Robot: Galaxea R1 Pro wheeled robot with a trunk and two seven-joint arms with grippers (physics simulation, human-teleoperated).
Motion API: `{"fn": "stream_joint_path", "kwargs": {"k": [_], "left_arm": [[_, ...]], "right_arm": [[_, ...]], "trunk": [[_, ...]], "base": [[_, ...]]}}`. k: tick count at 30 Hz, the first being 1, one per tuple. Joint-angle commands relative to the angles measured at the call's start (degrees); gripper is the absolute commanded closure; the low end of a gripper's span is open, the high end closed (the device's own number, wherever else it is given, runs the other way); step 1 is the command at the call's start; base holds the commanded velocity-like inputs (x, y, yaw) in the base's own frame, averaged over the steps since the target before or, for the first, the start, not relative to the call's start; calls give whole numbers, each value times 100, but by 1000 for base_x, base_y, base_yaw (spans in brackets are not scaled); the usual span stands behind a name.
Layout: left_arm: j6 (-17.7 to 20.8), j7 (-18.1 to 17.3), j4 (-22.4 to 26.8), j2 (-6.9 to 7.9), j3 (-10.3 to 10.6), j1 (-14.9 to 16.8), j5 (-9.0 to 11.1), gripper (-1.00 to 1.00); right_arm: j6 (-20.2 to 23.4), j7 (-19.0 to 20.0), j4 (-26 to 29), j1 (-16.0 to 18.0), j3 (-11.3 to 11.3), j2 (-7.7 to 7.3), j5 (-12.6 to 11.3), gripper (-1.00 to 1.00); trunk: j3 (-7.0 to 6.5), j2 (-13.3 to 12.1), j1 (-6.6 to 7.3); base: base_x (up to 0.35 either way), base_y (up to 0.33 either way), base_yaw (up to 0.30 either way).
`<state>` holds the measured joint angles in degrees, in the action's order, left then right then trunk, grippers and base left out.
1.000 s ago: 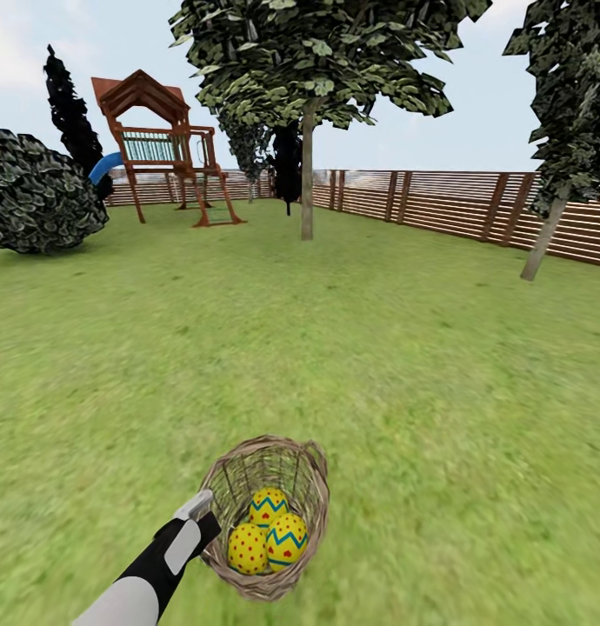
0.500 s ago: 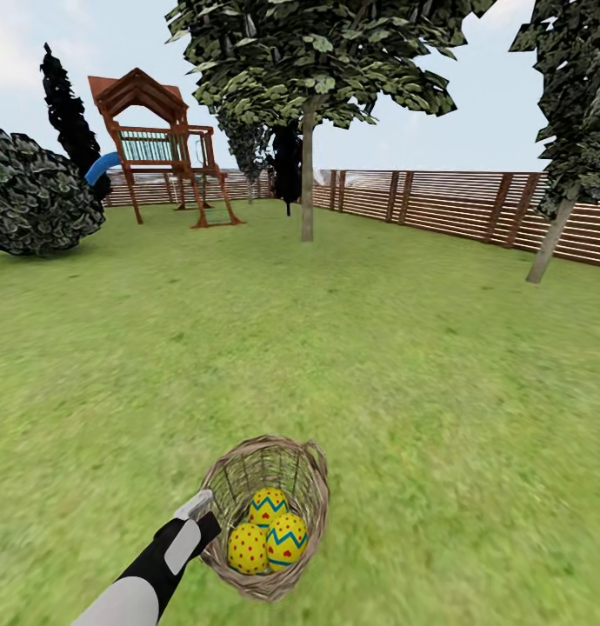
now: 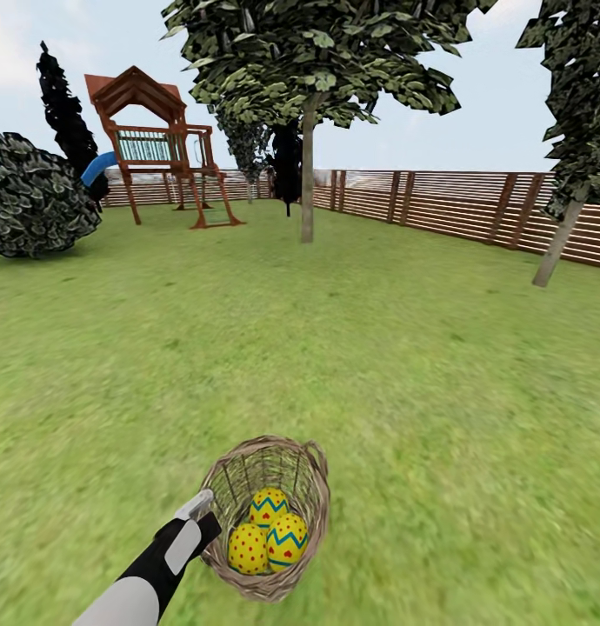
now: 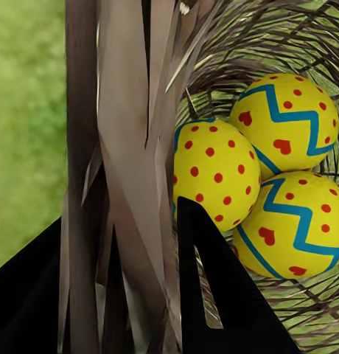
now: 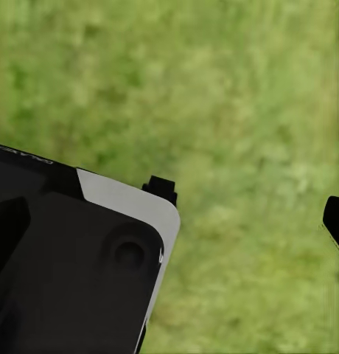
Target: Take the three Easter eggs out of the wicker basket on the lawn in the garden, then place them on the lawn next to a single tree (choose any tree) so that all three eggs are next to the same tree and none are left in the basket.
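Left gripper fingers clamp the wicker basket rim; three yellow zigzag-banded Easter eggs lie just inside; right gripper's spread unclear.

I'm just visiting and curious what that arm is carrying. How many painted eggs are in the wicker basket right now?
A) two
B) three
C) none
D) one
B: three yellow Easter eggs with zigzag bands lie together inside the wicker basket, whose rim the left gripper grips; the left wrist view shows all three nestled side by side.
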<state>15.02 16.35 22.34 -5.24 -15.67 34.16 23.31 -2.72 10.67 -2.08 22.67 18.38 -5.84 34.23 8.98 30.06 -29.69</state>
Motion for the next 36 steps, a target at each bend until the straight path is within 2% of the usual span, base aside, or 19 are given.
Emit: {"fn": "stream_joint_path", "kwargs": {"k": [1, 36], "left_arm": [[18, 35, 18, -4, -6, 3, 77, 100], [21, 44, 25, -4, -2, 3, 77, 100]], "right_arm": [[-29, 5, -20, 9, 47, -5, 40, -100], [-28, 5, -20, 9, 46, -5, 40, -100]], "trunk": [[10, 10, -6], [10, 10, -6]], "base": [[341, 0, 0], [341, 0, 0]]}}
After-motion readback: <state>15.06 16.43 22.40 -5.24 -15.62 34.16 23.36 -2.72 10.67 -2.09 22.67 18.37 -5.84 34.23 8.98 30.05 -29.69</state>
